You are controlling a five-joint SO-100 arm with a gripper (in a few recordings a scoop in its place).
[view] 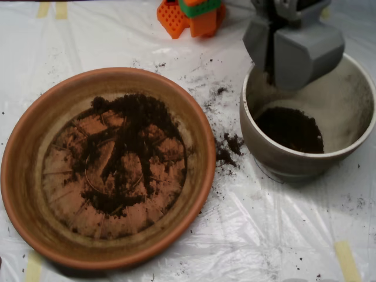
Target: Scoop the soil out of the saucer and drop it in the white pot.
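1. Your scoop (292,50) hangs over the white pot (352,147) near the bench's far right edge, fingers slightly open.
2. The soil (129,147) lies thin in the saucer (35,117), front left.
3. It's loose, crumbly; scrape under the central clump.

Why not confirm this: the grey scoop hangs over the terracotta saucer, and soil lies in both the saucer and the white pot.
Wrong on one count: in the overhead view the grey scoop hangs over the white pot, not the terracotta saucer. Soil does lie in both.

Saucer (35,176) left, thin soil (126,153) smeared; white pot (264,147) right, soil heap inside.
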